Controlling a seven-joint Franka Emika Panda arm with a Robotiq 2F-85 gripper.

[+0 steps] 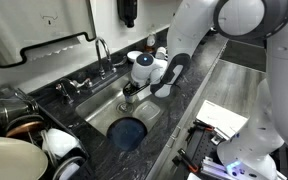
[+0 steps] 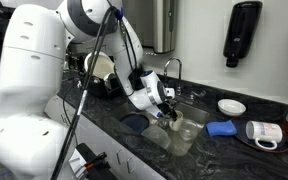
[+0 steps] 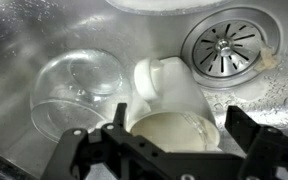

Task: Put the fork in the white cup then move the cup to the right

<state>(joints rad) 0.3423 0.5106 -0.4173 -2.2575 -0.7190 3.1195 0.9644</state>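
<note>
In the wrist view the white cup (image 3: pixel 174 105) stands in the steel sink next to the drain (image 3: pixel 229 45). It is small and off-white, with a handle and a cream inside. A thin shiny streak lies along its inner right rim; I cannot tell whether it is the fork. My gripper (image 3: pixel 181 130) is open, with one dark finger on each side of the cup and close to its wall. In the first exterior view the gripper (image 1: pixel 134 92) (image 2: pixel 167 118) reaches down into the sink and hides the cup.
A clear glass bowl (image 3: pixel 76 90) lies beside the cup. A dark blue round dish (image 1: pixel 127 132) sits in the sink. The faucet (image 1: pixel 102 50) stands behind it. A white mug, a blue cloth (image 2: pixel 222 128) and a white bowl (image 2: pixel 231 106) are on the counter.
</note>
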